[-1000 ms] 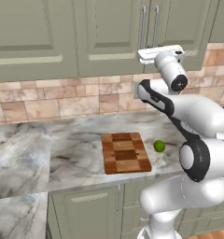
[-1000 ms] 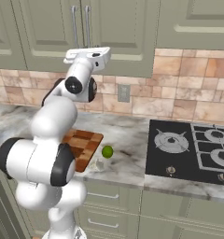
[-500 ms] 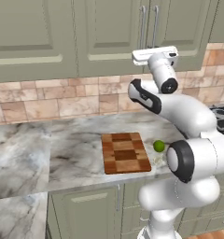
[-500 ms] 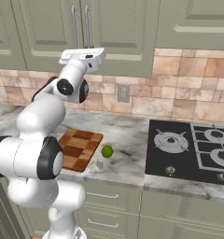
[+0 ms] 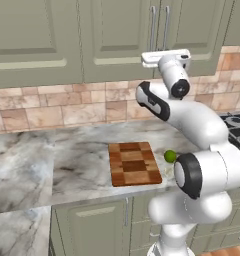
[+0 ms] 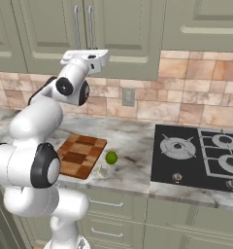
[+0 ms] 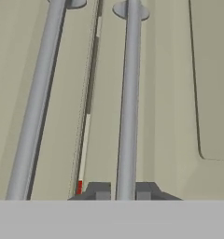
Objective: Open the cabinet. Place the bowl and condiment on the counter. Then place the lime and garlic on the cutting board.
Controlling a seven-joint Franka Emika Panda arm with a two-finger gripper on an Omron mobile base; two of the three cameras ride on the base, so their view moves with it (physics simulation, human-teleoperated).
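Note:
The sage-green cabinet hangs above the counter with both doors closed. My gripper is shut on the right-hand one of its two long silver handles; a fingertip sits on each side of the bar. From the base views the gripper is at the bottom end of the handles. A thin red sliver shows in the slit between the doors. The bowl and condiment are hidden. The cutting board lies bare, with the lime and garlic just to its right.
A black stove top sits on the counter to the right of the lime. A wall outlet is set in the brick backsplash. A shorter green door is to the right of the cabinet, and drawers run below the counter.
The hand has shifted left along the cabinet front and its fingers have closed on the handle bar. Board, lime and garlic have not moved.

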